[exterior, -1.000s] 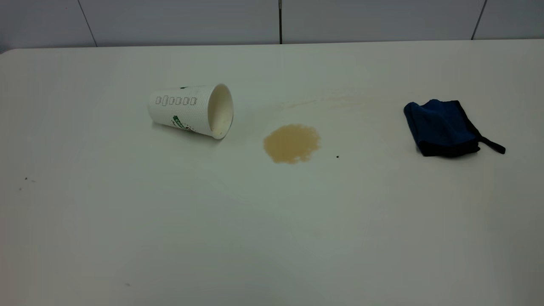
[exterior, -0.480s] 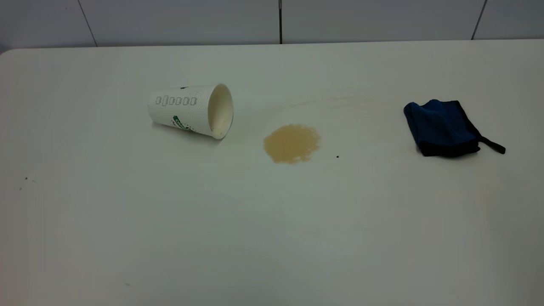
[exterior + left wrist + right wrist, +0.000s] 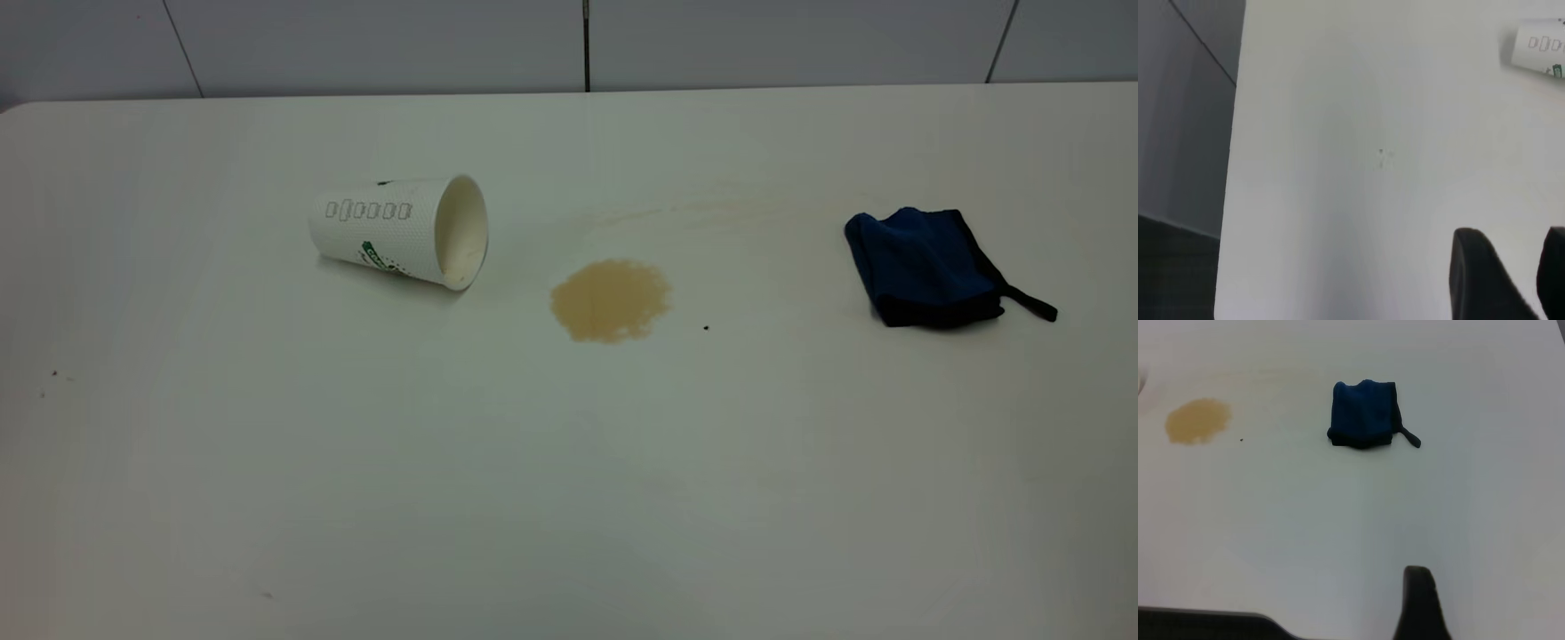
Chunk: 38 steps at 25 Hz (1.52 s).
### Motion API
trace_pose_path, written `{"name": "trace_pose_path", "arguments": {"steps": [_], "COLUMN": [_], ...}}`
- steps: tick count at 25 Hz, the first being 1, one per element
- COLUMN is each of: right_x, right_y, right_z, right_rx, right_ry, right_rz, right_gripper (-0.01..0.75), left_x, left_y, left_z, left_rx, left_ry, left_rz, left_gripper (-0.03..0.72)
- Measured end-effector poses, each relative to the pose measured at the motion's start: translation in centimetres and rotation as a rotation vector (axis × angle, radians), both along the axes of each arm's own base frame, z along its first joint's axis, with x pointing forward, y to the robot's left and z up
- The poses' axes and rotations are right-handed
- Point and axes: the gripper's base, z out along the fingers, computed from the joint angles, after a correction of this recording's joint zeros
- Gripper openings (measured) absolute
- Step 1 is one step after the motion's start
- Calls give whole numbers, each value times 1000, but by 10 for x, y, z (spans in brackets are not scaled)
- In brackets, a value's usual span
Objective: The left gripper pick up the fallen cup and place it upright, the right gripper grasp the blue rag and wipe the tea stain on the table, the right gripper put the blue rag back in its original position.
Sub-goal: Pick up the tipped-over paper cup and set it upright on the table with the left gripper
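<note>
The white paper cup (image 3: 400, 229) lies on its side on the table (image 3: 569, 462), mouth toward the tea stain (image 3: 610, 300), a tan blotch a little to its right. Far right lies the blue rag (image 3: 925, 265), crumpled, its black strap trailing right. Neither arm appears in the exterior view. In the left wrist view my left gripper (image 3: 1511, 257) hovers open over bare table, far from the cup (image 3: 1538, 50). The right wrist view shows my right gripper (image 3: 1418, 600) as a black tip, well short of the rag (image 3: 1363, 413) and the stain (image 3: 1197, 420).
A tiny dark speck (image 3: 706, 327) sits right of the stain, and faint tan smears (image 3: 693, 209) arc behind it. A grey panelled wall (image 3: 569, 44) runs behind the table's far edge. The table's left edge (image 3: 1231, 200) drops off beside my left gripper.
</note>
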Motion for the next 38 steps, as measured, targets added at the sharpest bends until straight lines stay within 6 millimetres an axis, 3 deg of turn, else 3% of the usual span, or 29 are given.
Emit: {"name": "trace_pose_path", "arguments": {"steps": [6,9,13,17,22,28,32,38], "right_x": [0,0,0,0,0,0,0,0], "right_y": [0,0,0,0,0,0,0,0], "right_z": [0,0,0,0,0,0,0,0], "right_rx": [4,0,0,0,0,0,0,0], "right_ry": [0,0,0,0,0,0,0,0], "right_rz": [-3,0,0,0,0,0,0,0], "right_gripper": [583,583,583,583,583,583,583,583], "left_x": [73,105,145,177,203,225,236,250], "left_y": [-27,-49,-88,-136,-202,-259,-275,-281], "left_z": [2,-6,-21,-44,-76,-127,-161,-204], "left_rx": [-11,28,120,250,430,602,656,755], "left_ry": [96,154,205,233,260,306,337,336], "left_rz": [-140,-196,-213,-218,-242,-279,-290,-312], "left_gripper": [444,480,507,589,701,711,711,698]}}
